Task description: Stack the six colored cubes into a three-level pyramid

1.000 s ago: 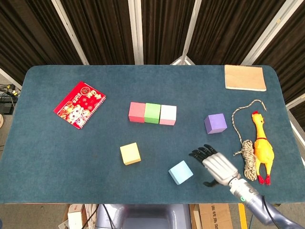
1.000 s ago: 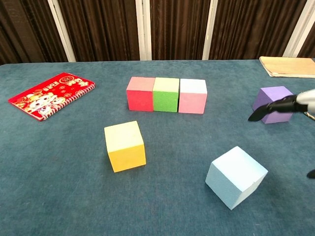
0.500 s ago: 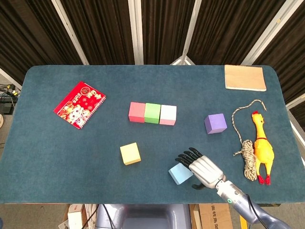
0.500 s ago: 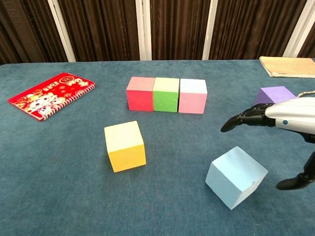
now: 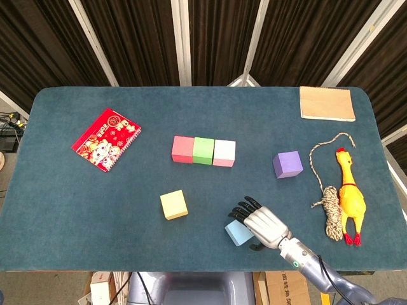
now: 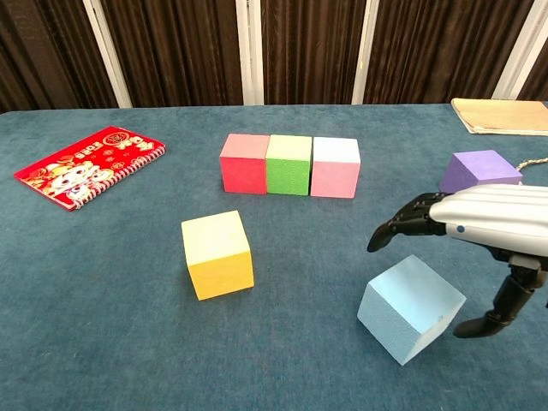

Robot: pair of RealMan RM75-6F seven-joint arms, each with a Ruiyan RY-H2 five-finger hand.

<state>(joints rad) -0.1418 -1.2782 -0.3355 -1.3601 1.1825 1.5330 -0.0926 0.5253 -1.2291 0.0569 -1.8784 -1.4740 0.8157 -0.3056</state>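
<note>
A red cube (image 5: 182, 149), a green cube (image 5: 203, 150) and a pink cube (image 5: 224, 153) sit side by side in a row at the table's middle. Apart from them lie a yellow cube (image 5: 173, 204), a purple cube (image 5: 287, 164) and a light blue cube (image 5: 238, 233). My right hand (image 5: 262, 223) hovers just over the light blue cube (image 6: 410, 307), fingers spread above its far side and thumb hanging by its right side, holding nothing. In the chest view the right hand (image 6: 467, 224) sits above the cube. My left hand is not in either view.
A red spiral notebook (image 5: 105, 139) lies at the left. A tan pad (image 5: 327, 103) sits at the back right corner. A coiled rope (image 5: 331, 202) and a yellow rubber chicken (image 5: 350, 196) lie near the right edge.
My right hand has moved left and slightly toward the near edge, from beside the rope to above the light blue cube. The cubes have not moved.
</note>
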